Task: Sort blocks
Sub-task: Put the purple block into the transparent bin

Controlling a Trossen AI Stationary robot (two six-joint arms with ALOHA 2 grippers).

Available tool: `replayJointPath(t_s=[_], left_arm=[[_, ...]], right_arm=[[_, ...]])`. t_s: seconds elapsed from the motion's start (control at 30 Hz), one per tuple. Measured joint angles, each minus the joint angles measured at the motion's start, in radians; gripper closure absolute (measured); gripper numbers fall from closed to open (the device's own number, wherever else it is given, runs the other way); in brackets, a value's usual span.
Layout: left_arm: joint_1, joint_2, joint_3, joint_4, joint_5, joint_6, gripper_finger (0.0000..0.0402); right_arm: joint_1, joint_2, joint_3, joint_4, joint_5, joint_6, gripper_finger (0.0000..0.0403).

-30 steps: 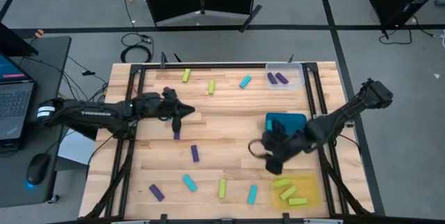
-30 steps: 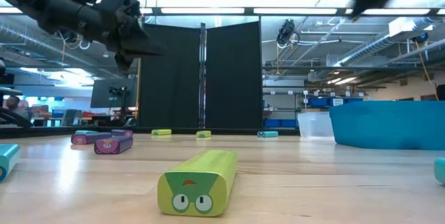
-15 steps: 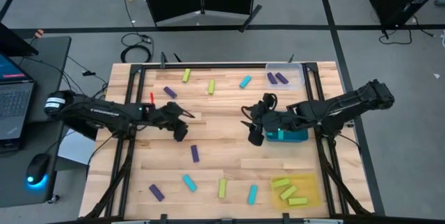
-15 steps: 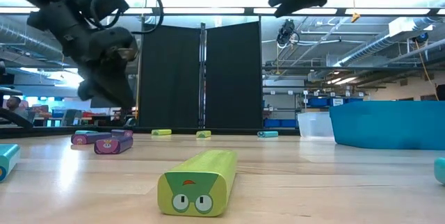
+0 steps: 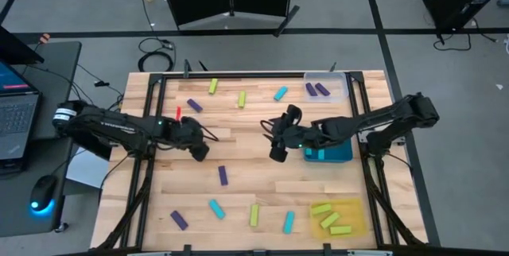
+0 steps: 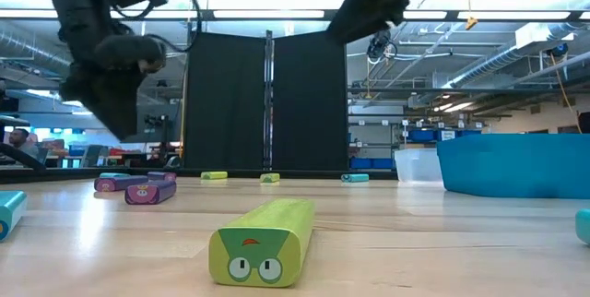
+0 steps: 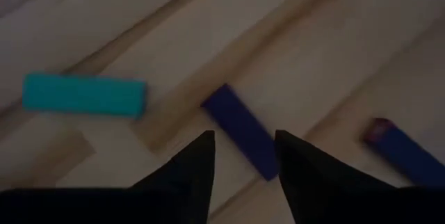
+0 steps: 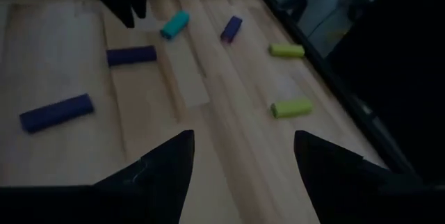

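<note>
Purple, cyan and yellow-green blocks lie scattered flat on the wooden table (image 5: 262,184). My left gripper (image 5: 199,151) hangs open left of the table's middle, pointing steeply down. In the left wrist view a purple block (image 7: 243,130) lies on the table below the gap between its fingers, with a cyan block (image 7: 83,94) and another purple block (image 7: 403,151) close by. My right gripper (image 5: 274,149) is open and empty above the table's middle, just left of the teal tray (image 5: 332,154). In the low view both grippers (image 6: 115,126) (image 6: 336,34) hang well above the table.
A clear tray (image 5: 326,89) at the far right holds two purple blocks. A yellow tray (image 5: 354,218) at the near right holds three yellow-green blocks. A yellow-green block (image 6: 263,242) lies at the near edge. A laptop and a mouse sit on a side desk to the left.
My right gripper has swung from beside the yellow tray toward the table's left and far edge, past the teal tray to the middle. My left gripper has tipped from nearly level to pointing steeply down, moving lower and toward the table's left and near edge.
</note>
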Motion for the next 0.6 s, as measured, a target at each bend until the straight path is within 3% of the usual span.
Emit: replayJointPath(t_s=[0.33, 0.6], left_arm=[[-0.071, 0.000, -0.058, 0.031, 0.000, -0.188, 0.0198], [-0.108, 0.036, -0.125, 0.241, 0.006, -0.261, 0.0160]], right_arm=[[-0.052, 0.030, 0.000, 0.095, -0.033, -0.100, 0.0135], [-0.059, 0.028, 0.000, 0.103, -0.053, -0.118, 0.0133]])
